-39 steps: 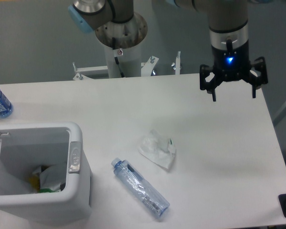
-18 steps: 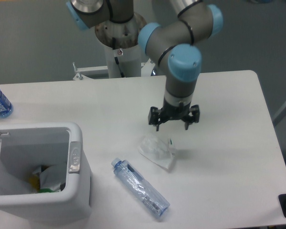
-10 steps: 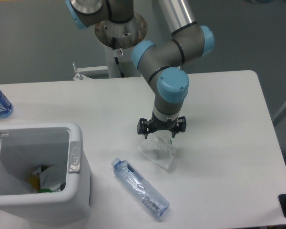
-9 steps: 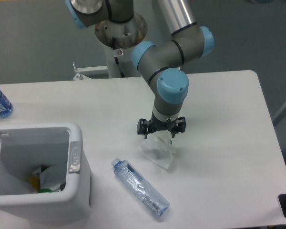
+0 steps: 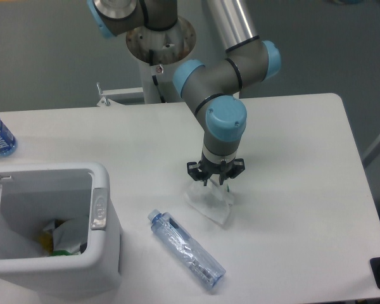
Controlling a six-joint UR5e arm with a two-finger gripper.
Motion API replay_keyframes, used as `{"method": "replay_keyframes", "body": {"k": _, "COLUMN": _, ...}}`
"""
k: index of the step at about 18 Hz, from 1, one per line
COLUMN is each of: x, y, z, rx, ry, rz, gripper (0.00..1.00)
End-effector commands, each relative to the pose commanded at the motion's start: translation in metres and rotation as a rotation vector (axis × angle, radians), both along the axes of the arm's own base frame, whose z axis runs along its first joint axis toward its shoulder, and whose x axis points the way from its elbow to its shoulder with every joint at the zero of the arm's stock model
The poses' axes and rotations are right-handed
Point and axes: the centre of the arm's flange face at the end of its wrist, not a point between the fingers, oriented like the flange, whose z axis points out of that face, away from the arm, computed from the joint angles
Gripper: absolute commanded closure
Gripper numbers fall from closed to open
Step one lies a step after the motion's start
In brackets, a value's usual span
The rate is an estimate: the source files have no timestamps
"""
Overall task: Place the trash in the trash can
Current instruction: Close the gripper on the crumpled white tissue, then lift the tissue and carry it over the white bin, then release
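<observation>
White bin (image 5: 104, 250) sits front-left with junk already inside, and the clear bottle (image 5: 186, 249) lies near it, untouched. Looks like the grab step: the gripper (image 5: 215, 180) is down on the crumpled wrapper (image 5: 210, 204) mid-table, fingers narrowed around its top. Next it needs a firm pinch, then a lift over to the bin.

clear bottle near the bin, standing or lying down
Lying down: the clear bottle rests lengthwise on the table, cap toward the trash can.
</observation>
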Motion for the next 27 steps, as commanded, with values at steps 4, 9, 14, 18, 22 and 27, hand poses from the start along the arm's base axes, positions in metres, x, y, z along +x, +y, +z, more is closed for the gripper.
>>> {"method": "replay_keyframes", "body": {"k": 4, "x": -0.010, "y": 0.000, "z": 0.042, "rx": 0.055, "ry": 0.056, "rz": 0.003, "gripper": 1.00}}
{"method": "replay_keyframes", "body": {"k": 9, "x": -0.029, "y": -0.004, "z": 0.123, "rx": 0.167, "ry": 0.160, "rz": 0.036, "gripper": 1.00}}
{"method": "replay_keyframes", "body": {"k": 14, "x": -0.070, "y": 0.003, "z": 0.248, "rx": 0.562, "ry": 0.137, "rz": 0.182, "gripper": 1.00}}
{"method": "replay_keyframes", "body": {"k": 18, "x": -0.066, "y": 0.012, "z": 0.281, "rx": 0.697, "ry": 0.058, "rz": 0.243, "gripper": 1.00}}
{"method": "replay_keyframes", "body": {"k": 22, "x": -0.042, "y": 0.026, "z": 0.312, "rx": 0.795, "ry": -0.023, "rz": 0.256, "gripper": 1.00}}
{"method": "replay_keyframes", "body": {"k": 27, "x": 0.031, "y": 0.078, "z": 0.317, "rx": 0.803, "ry": -0.076, "rz": 0.109, "gripper": 1.00}}
